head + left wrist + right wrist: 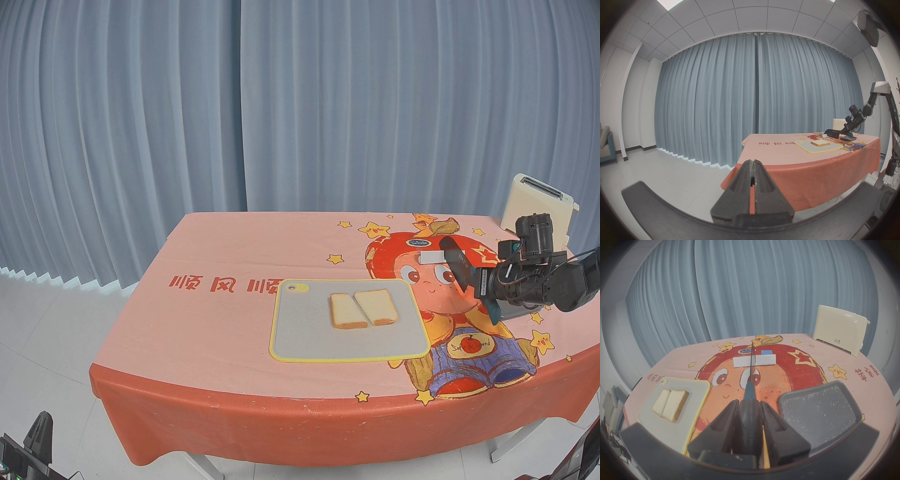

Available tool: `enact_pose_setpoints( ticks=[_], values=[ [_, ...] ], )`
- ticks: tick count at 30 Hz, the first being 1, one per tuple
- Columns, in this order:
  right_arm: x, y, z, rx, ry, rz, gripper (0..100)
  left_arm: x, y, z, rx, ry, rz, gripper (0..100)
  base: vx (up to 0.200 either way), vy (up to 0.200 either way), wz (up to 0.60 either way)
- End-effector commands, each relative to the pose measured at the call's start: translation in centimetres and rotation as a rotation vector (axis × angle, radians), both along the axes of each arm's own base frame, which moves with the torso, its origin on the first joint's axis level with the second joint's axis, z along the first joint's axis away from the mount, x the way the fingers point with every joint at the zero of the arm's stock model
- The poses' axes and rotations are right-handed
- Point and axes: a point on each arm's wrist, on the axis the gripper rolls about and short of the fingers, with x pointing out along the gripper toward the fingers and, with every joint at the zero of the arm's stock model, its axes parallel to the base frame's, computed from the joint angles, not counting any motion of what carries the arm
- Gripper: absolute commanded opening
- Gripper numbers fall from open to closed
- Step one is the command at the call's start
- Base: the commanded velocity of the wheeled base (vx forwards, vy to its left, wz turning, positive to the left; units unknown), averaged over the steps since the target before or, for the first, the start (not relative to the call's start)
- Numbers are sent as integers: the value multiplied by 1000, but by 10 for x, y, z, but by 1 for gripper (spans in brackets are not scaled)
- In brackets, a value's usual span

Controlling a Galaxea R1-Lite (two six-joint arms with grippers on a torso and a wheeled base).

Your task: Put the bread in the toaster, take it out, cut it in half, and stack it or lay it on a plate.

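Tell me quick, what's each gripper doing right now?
Left gripper: shut, holding nothing.
Right gripper: shut on the knife.

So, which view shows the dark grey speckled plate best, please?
The right wrist view: the dark grey speckled plate lies close, almost whole. The head view has it mostly behind the right gripper; the left wrist view shows it tiny.

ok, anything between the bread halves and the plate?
Nothing on the tablecloth between the bread halves and the plate. But the right gripper, shut on the knife, hangs above the plate, which could block the drop.
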Motion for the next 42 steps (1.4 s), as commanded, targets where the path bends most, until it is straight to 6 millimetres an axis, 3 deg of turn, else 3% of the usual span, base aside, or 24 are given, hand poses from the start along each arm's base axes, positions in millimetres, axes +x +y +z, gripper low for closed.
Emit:
enact_pose_setpoints(
  ticks=[1,26,27,42],
  values=[
    [4,0,-3,2,-5,1,0,1,0,-5,0,19,1,0,0,0,0],
    [7,-1,-6,3,-12,-4,0,1,0,-5,0,19,1,0,0,0,0],
    [7,-1,-6,3,-12,-4,100,1,0,-5,0,19,1,0,0,0,0],
    [6,-1,-2,7,-24,-7,100,1,0,-5,0,19,1,0,0,0,0]
  ],
)
